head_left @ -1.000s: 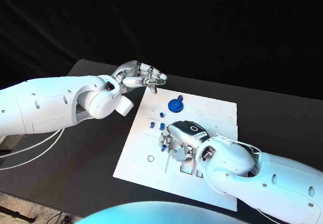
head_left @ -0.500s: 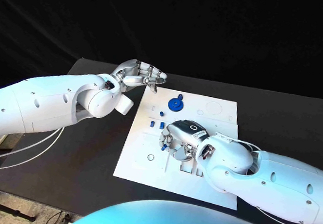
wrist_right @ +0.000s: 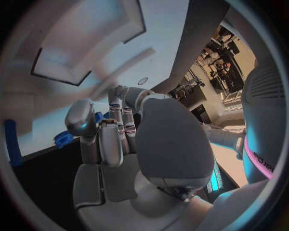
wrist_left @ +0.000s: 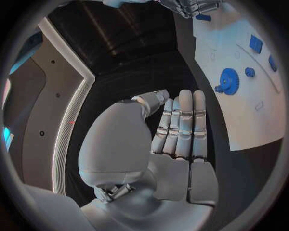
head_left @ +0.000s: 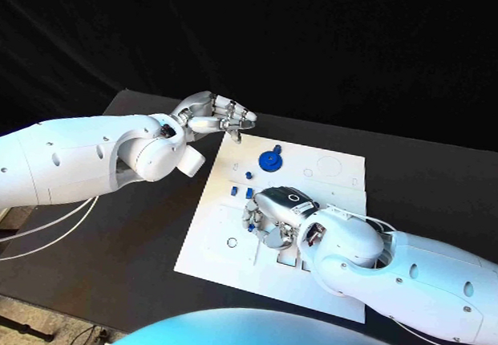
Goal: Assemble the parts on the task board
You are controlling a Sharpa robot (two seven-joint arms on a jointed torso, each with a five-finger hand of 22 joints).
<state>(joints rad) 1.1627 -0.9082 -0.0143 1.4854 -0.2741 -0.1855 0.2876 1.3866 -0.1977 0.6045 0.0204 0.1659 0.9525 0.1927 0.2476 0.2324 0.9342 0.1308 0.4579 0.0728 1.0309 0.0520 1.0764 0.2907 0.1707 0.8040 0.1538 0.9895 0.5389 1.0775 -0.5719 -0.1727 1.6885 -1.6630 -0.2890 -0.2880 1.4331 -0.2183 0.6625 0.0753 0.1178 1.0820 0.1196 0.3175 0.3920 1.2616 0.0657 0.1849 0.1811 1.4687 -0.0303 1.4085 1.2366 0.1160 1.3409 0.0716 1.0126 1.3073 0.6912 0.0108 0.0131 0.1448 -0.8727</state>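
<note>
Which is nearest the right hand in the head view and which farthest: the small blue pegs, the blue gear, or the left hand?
From the right hand, on the task board:
1. Small blue pegs, just beyond its fingers, at mid-board.
2. Blue gear, farther up, near the board's far edge.
3. Left hand, off the board past its far left corner.

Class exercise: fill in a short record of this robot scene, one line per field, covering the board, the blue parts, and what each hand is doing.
surface: black table
task board: white plate, middle of the table
blue gear: lies on the board's far part
small blue parts: on the board, just beyond the right hand
left hand: over the table at the board's far left corner, fingers together, holding nothing visible
right hand: low over the board's middle, fingers curled; whether it holds a part cannot be told
</note>
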